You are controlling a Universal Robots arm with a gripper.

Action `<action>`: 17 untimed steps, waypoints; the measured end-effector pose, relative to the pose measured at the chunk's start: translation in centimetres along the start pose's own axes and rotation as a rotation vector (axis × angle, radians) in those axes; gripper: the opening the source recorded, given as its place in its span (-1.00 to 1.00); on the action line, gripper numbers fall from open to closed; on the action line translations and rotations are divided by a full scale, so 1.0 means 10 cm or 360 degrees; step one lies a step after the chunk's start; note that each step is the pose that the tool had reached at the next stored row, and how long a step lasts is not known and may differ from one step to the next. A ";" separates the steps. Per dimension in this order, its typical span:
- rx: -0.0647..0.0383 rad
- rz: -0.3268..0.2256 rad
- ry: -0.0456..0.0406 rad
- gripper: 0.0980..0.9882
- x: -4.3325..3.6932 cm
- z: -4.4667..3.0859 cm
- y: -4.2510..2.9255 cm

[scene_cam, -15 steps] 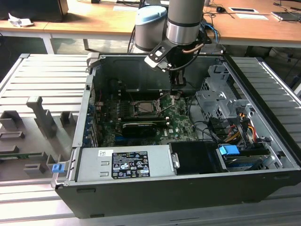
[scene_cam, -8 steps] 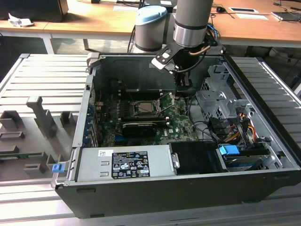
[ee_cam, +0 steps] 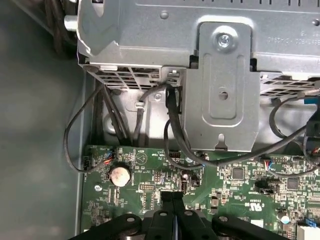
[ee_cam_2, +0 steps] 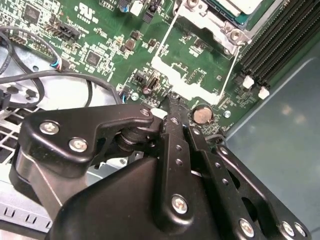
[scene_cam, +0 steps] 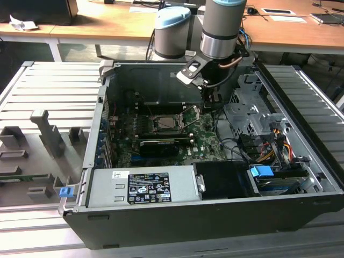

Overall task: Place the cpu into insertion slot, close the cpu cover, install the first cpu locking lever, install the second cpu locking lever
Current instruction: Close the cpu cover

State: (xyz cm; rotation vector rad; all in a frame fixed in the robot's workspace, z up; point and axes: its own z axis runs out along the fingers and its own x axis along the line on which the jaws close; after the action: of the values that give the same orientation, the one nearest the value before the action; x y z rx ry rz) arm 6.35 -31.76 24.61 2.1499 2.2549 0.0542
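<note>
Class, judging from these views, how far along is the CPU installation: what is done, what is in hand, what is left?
Done: the cpu appears to lie in the insertion slot. In hand: the cpu cover stands raised, with the shut pincer at its free edge. Left: the cover is not yet down, and I cannot tell the state of the locking levers.

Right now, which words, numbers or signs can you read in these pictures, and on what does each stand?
Only the UL mark on the green motherboard reads for certain.
White label on the power supply: print too small.
Other white markings on the green motherboard: too small.
Stamped characters on the metal drive cage: too faint.
</note>
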 end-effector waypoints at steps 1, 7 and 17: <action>0.0000 0.0000 -0.0001 -0.98 0.001 0.000 -0.008; 0.0000 -0.0001 -0.0001 -0.98 0.007 -0.006 -0.146; 0.0000 -0.0002 -0.0001 -0.98 0.009 -0.006 -0.187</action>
State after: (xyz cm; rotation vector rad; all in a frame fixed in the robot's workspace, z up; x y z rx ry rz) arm 4.48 -31.76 24.59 2.1479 2.2562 0.0533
